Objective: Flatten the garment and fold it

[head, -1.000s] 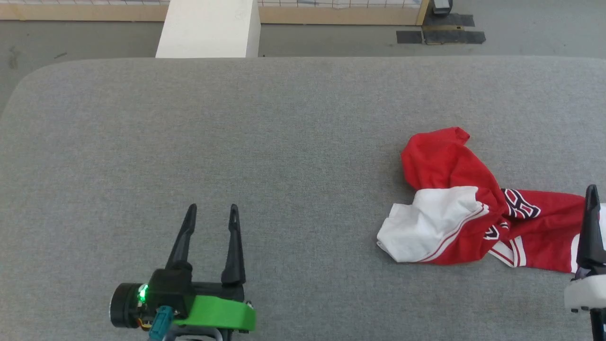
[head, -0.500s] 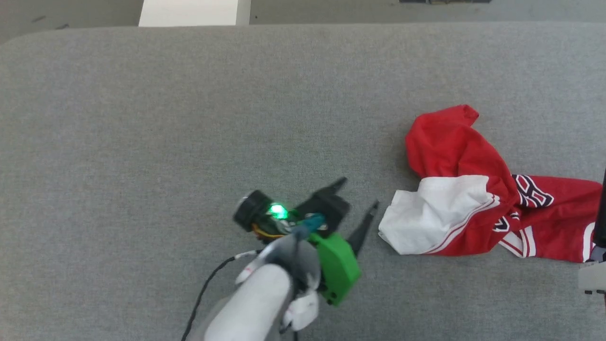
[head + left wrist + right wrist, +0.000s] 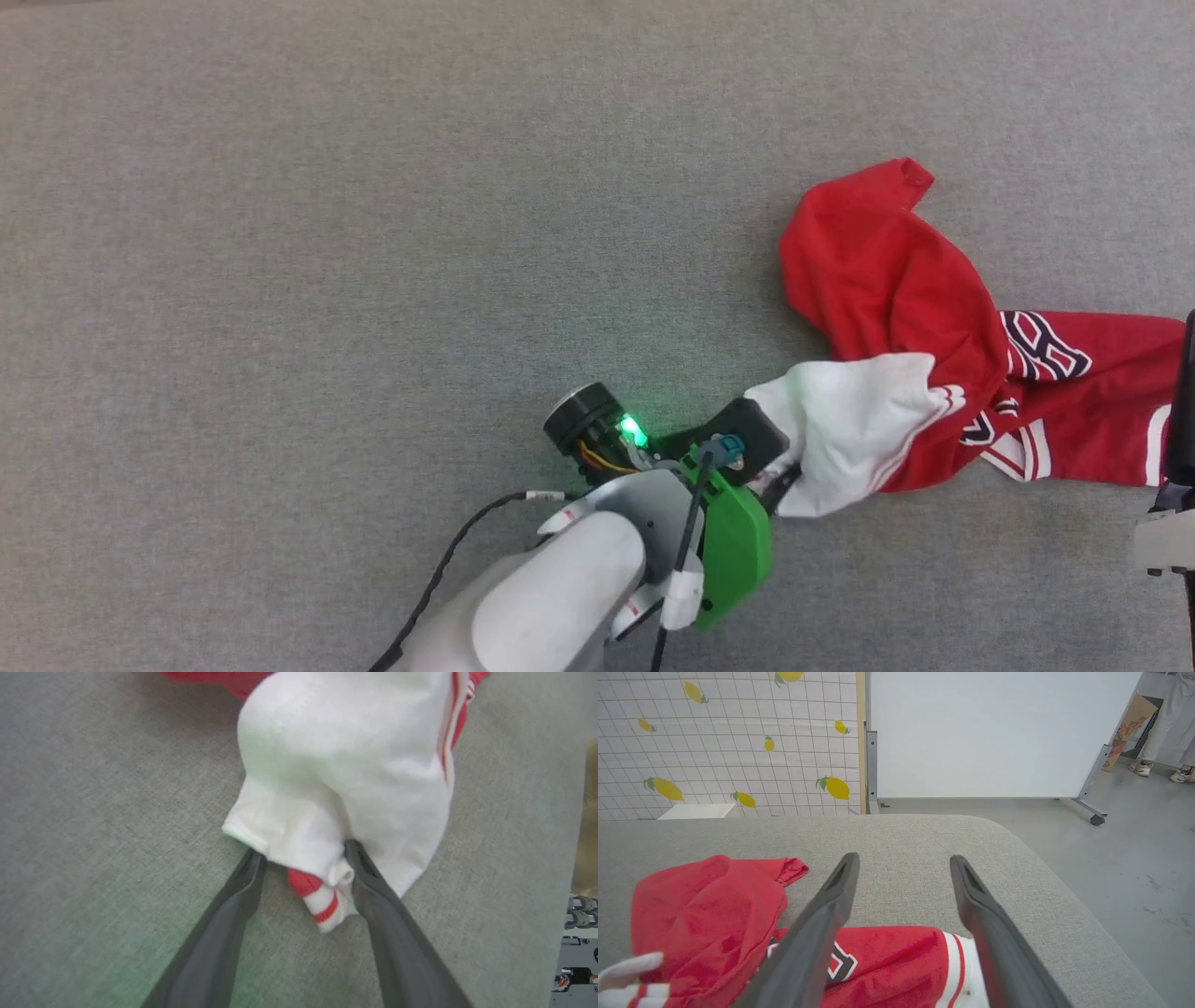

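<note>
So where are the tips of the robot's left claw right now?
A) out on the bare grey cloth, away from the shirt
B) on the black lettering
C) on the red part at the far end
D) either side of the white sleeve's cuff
D: in the left wrist view the left gripper has its two dark fingers standing apart on either side of the bunched striped cuff of the shirt's white sleeve.

One garment (image 3: 887, 280), one table (image 3: 280, 280), one whiteboard (image 3: 994, 732) and two pairs of jaws.
</note>
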`<state>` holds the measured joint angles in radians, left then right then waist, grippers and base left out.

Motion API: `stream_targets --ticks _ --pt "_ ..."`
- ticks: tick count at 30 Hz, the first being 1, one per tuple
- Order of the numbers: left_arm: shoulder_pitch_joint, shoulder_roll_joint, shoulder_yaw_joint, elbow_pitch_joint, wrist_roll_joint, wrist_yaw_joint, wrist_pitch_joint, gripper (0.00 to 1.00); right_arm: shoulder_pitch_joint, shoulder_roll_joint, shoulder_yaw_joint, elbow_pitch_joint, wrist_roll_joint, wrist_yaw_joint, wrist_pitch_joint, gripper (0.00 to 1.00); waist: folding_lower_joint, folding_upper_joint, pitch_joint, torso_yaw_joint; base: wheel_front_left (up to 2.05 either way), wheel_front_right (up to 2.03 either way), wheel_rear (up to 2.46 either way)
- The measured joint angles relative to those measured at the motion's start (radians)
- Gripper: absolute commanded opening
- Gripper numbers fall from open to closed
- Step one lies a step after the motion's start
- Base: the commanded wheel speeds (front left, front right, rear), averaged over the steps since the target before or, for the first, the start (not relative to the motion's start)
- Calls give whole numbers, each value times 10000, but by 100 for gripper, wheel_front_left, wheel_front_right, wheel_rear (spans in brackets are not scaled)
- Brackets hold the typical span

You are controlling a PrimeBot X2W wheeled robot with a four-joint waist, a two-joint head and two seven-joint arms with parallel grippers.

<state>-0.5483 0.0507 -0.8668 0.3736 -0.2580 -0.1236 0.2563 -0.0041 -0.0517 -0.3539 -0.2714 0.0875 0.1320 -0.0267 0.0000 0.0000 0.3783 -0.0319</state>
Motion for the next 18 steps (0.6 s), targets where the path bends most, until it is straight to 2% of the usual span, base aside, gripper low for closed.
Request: stream_targets --ticks 4,7,11,18 --pt "-203 -140 -167 625 6 -25 -514 0 -28 0 -8 84 6 0 0 100 0 0 -32 -31 0 0 0" --pt "-103 -184 215 744 -309 343 -1024 0 -26 0 -42 100 0 0 2 100 1 0 -174 36 0 0 0" --pt "407 134 1269 253 -842 1277 -1590 0 35 2 -31 90 -15 0 67 100 0 0 -491 244 0 0 0" --pt "3066 1333 3390 -2073 -1921 3386 -2130 0 373 4 48 31 21 0 376 100 0 0 -987 851 0 0 0"
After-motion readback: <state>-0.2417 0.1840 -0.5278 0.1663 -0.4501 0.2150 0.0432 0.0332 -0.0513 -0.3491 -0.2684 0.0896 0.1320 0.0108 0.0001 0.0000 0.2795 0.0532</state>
